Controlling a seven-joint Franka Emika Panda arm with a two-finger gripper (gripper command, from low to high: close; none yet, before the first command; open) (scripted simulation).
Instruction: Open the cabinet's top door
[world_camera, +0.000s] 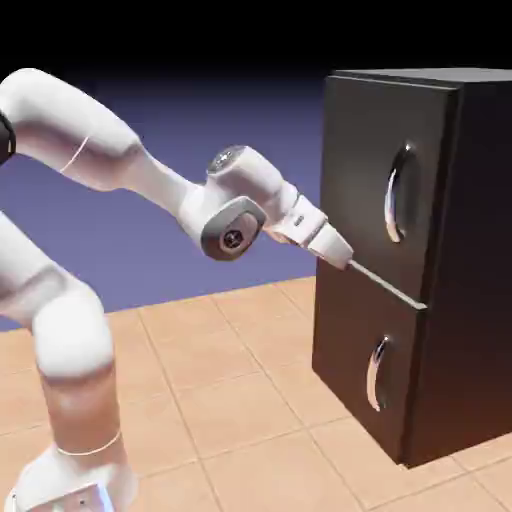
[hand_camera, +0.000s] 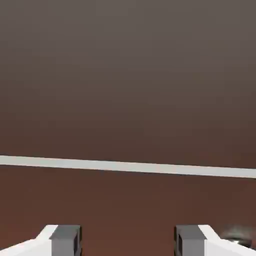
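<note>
Dark brown-black, the top door (world_camera: 365, 170) carries a curved silver handle (world_camera: 398, 193) and sits shut on the cabinet (world_camera: 480, 250), above the pale seam (world_camera: 385, 284); tan tiled floor (world_camera: 235, 400) lies below the cabinet, blue-violet backdrop (world_camera: 270, 115) behind; in the hand view, the fingers (hand_camera: 128, 241) stand spread, bare space between them, the seam crossing above them
</note>
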